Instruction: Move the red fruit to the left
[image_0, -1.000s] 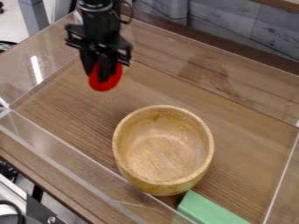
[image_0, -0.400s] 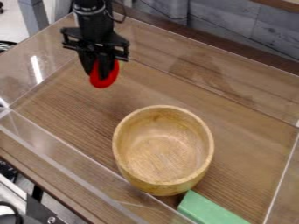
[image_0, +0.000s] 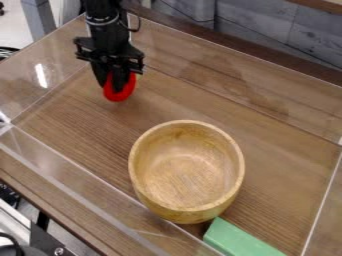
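The red fruit (image_0: 119, 91) is a small bright red piece held between the black fingers of my gripper (image_0: 119, 82), near the back left of the wooden tabletop. The gripper points straight down and is shut on the fruit. The fruit sits low, close to the table surface; I cannot tell whether it touches the wood. Its upper part is hidden by the fingers.
A round wooden bowl (image_0: 187, 170) stands right of and nearer than the gripper. A green rectangular block (image_0: 243, 241) lies at the front edge beside the bowl. Clear plastic walls (image_0: 54, 170) surround the wooden table (image_0: 254, 95).
The gripper with the red fruit has shifted slightly left and back, then lowered a little toward the table. The bowl and green block stay put.
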